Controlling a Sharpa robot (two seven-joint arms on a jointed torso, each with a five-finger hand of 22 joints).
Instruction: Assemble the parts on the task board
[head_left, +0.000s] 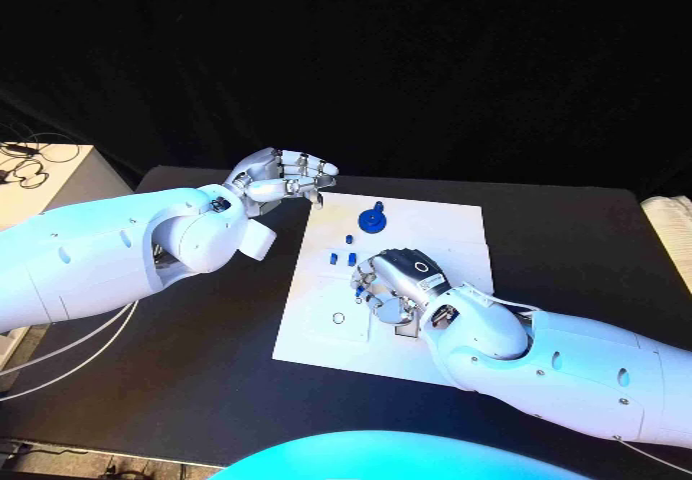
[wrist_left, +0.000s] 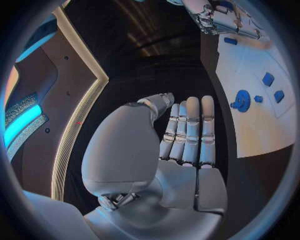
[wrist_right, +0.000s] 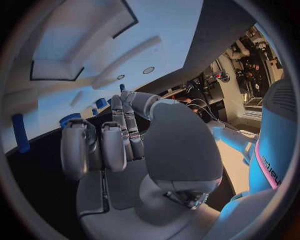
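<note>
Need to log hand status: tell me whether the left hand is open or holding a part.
Partly open. The left hand holds nothing; its fingers are partly curled and empty, off the task board.

The task board (head_left: 433, 225) is plain white and lies on a matte black table (head_left: 577, 240). The round disc part (head_left: 372, 219) and the small block parts (head_left: 342, 250) on the board are saturated blue. Both arms are glossy white, and the left hand (head_left: 283, 177) and right hand (head_left: 401, 284) are silver with darker grey seams between the fingers (wrist_left: 191, 131).
</note>
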